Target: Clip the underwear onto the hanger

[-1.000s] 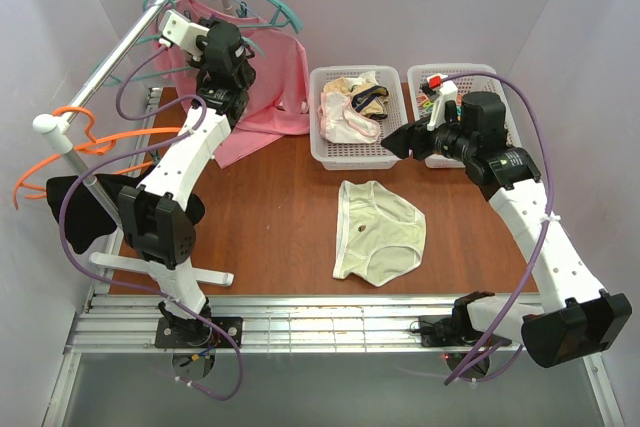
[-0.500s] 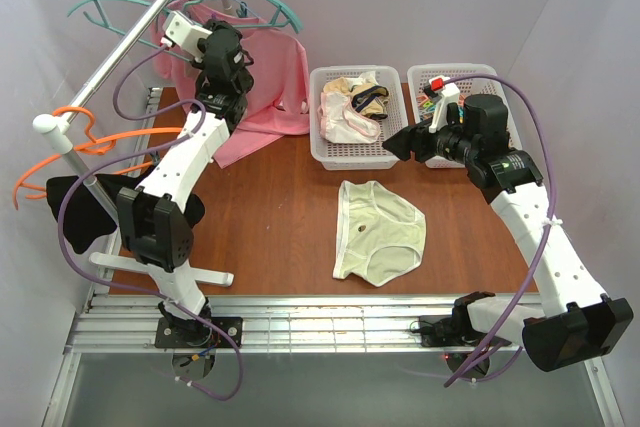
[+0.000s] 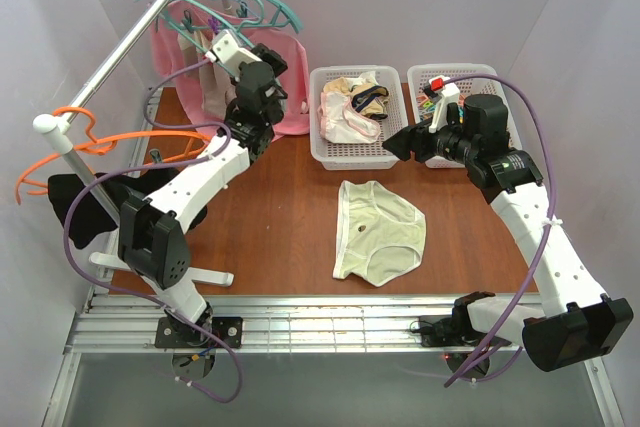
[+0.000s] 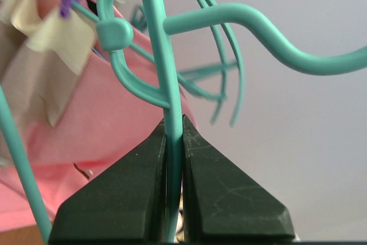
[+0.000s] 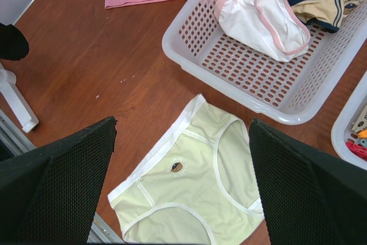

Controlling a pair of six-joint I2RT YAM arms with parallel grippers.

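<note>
The pale yellow underwear (image 3: pixel 378 230) lies flat on the brown table, front side up with a small round print (image 5: pixel 179 167). My right gripper (image 3: pixel 395 142) hovers open above its far edge, and the wrist view shows its jaws (image 5: pixel 182 123) wide apart, framing the briefs from above. The teal hanger (image 3: pixel 280 9) is off the rail, near the other teal hangers at its far end. My left gripper (image 3: pixel 272 59) is raised to it. In the left wrist view my left gripper (image 4: pixel 174 120) is shut on the hanger's thin teal rod (image 4: pixel 163 55), which runs up between the jaws.
A white basket (image 3: pixel 355 160) behind the briefs holds pink-and-white underwear (image 5: pixel 261 12) and a beige-and-dark garment. A second basket (image 3: pixel 478 71) with clips stands at the right. A pink garment (image 3: pixel 292 97), an orange hanger (image 3: pixel 100 142) and a black cloth (image 3: pixel 75 202) hang at the metal rail (image 3: pixel 120 52).
My left gripper closed on the teal hanger and swung right, away from the rail, pulling the hanger along. The right arm shifted slightly, then held still.
</note>
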